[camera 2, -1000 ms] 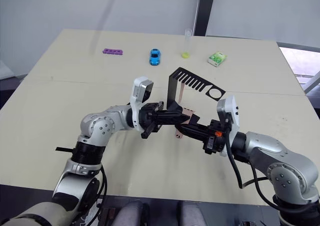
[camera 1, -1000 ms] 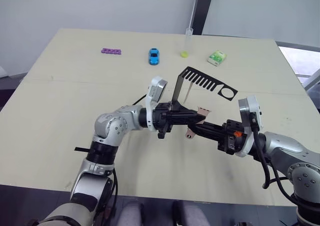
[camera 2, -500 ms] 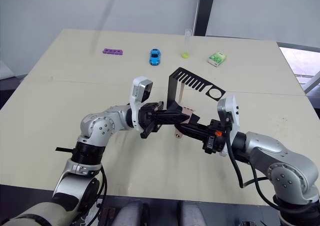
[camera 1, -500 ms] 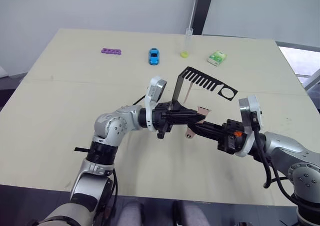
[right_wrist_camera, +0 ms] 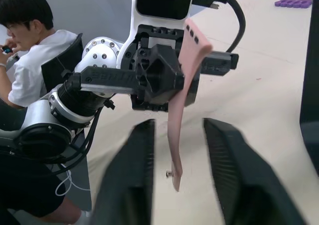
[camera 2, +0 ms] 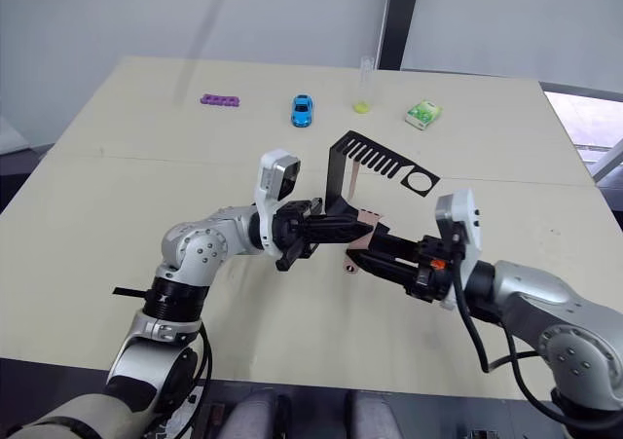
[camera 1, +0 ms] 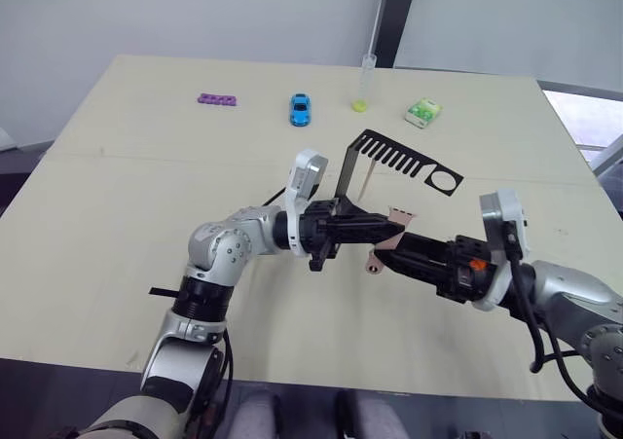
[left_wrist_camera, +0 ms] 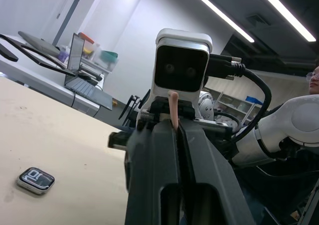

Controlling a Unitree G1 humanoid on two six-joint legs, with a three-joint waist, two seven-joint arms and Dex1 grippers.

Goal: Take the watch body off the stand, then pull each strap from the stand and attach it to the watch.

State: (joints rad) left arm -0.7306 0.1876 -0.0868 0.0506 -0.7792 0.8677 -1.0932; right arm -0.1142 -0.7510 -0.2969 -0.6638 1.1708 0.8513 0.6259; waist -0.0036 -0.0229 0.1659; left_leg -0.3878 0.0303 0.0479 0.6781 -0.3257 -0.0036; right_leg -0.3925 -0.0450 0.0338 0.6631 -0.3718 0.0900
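From the left eye view, the two arms met over the middle of the table [camera 1: 117, 293], just in front of the black stand [camera 1: 347, 176], which stood upright with its slotted arm reaching toward the right. The left gripper [camera 1: 389, 231] was clamped on a pink strap [camera 1: 395, 217], and the strap's lower end, with its buckle, hung well above the tabletop. The right gripper [camera 1: 386, 254] pointed at that strap from the other side with its fingers apart. At the far edge of the table stood a purple piece [camera 1: 215, 98], a blue toy car [camera 1: 300, 109], a clear tube [camera 1: 366, 81] with a yellow-green bottom, and a green-and-white box [camera 1: 422, 113].

The right eye view showed the same meeting of arms; a second strap [camera 2: 354, 182] hung down from the stand's slotted arm.

In the left wrist view, the tip of the pink strap rose from between the closed fingers [left_wrist_camera: 157, 170], directly in front of the other arm's white camera housing. The watch body [left_wrist_camera: 35, 180] lay flat on the table, screen up, well apart from both grippers.

In the right wrist view, the strap hung between the spread fingers [right_wrist_camera: 130, 185], touching neither. A seated person [right_wrist_camera: 30, 55] in a white shirt was visible behind the table.
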